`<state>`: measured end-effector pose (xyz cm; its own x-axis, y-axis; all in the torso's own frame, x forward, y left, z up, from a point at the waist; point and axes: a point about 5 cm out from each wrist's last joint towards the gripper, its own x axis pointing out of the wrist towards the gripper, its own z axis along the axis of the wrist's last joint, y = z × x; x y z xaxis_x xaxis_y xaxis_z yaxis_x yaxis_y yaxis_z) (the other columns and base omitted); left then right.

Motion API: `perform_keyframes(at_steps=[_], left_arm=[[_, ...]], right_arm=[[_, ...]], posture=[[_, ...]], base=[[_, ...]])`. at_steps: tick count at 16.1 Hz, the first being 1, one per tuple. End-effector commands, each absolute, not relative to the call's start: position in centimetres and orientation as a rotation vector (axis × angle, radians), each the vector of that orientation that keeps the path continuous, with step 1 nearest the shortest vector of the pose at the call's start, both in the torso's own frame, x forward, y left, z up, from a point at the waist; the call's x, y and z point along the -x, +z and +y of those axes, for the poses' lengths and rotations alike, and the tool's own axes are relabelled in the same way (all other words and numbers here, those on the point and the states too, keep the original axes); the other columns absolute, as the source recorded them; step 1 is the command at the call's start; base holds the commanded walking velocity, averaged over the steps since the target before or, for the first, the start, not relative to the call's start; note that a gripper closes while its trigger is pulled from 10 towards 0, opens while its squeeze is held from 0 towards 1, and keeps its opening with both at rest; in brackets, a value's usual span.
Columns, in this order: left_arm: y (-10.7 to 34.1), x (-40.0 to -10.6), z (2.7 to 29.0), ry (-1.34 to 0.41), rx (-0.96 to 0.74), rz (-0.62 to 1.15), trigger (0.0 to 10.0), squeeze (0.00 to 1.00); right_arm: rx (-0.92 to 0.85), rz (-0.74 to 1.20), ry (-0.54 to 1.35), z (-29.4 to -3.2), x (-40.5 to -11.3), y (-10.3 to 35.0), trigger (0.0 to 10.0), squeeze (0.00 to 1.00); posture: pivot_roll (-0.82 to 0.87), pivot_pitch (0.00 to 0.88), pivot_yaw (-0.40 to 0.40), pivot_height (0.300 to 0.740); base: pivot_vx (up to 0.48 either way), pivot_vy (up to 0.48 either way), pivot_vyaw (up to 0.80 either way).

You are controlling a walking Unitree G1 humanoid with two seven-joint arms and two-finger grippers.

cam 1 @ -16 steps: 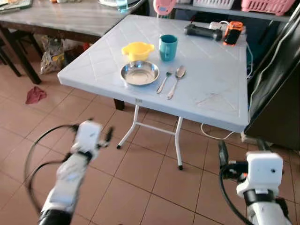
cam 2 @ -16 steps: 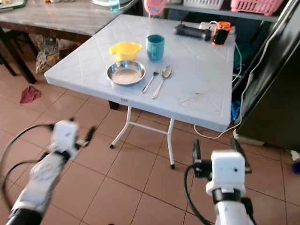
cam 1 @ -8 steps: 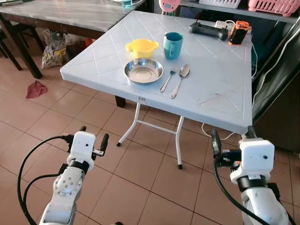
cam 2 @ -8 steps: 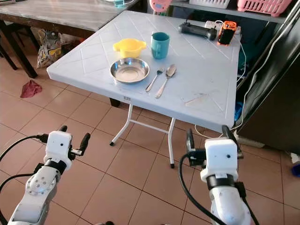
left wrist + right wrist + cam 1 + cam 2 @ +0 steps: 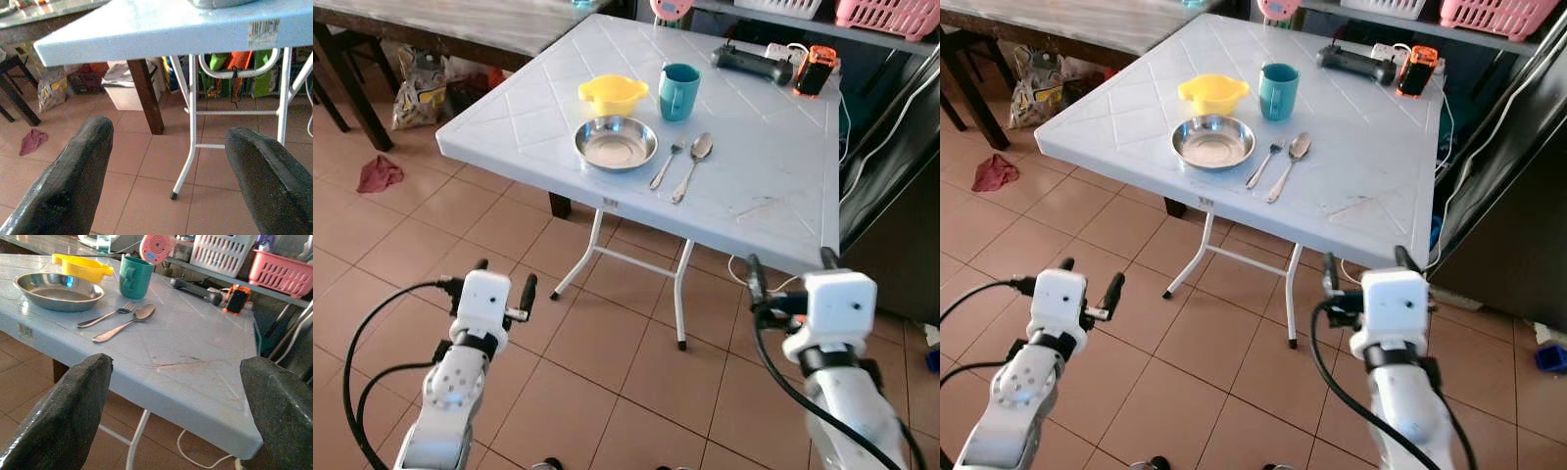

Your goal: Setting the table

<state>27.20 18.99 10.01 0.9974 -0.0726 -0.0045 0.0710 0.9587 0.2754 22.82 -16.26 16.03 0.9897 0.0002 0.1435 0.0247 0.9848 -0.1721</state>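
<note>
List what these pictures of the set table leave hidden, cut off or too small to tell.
- Pink basket: cut off by the top edge in the eye views; contents unseen.
- Teal mug: inside hidden by its own wall.
- Barcode label under the table edge: too small to read in the left wrist view.
- Steel bowl: cropped by the top edge there.

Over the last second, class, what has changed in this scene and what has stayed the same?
The left gripper, blurred a second ago, now shows sharply and is still moving, open, before the robot. The right gripper has risen slightly toward the table edge, open and empty. The steel plate, fork, spoon, teal mug and yellow bowl stayed put.
</note>
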Motion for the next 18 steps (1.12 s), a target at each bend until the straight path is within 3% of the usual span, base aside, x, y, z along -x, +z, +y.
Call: perform_keyframes(at_steps=[1,5,12,18], left_arm=[[10.7,-27.5,19.1,-0.072,-0.292,-0.025,10.0,0.00],[11.2,-28.5,18.5,-0.093,-0.293,-0.039,10.0,0.00],[10.8,-29.5,16.9,-0.097,-0.256,-0.055,10.0,0.00],[10.8,-29.9,16.4,-0.143,-0.250,-0.052,10.0,0.00]], right_arm=[[0.165,-0.145,-0.014,-16.2,-22.9,15.9,10.0,0.00],[0.157,-0.150,-0.050,-16.4,-22.8,15.6,10.0,0.00],[0.186,-0.111,-0.028,-16.7,-21.2,14.8,10.0,0.00],[0.180,-0.118,-0.035,-16.3,-21.4,14.9,10.0,0.00]], posture=[[0.07,0.176,-0.030,0.740],[0.04,0.159,0.003,0.740],[-0.01,0.120,-0.010,0.740],[-0.03,0.136,0.024,0.740]], base=[[0.000,0.000,0.00],[0.000,0.000,0.00],[0.000,0.000,0.00],[0.000,0.000,0.00]])
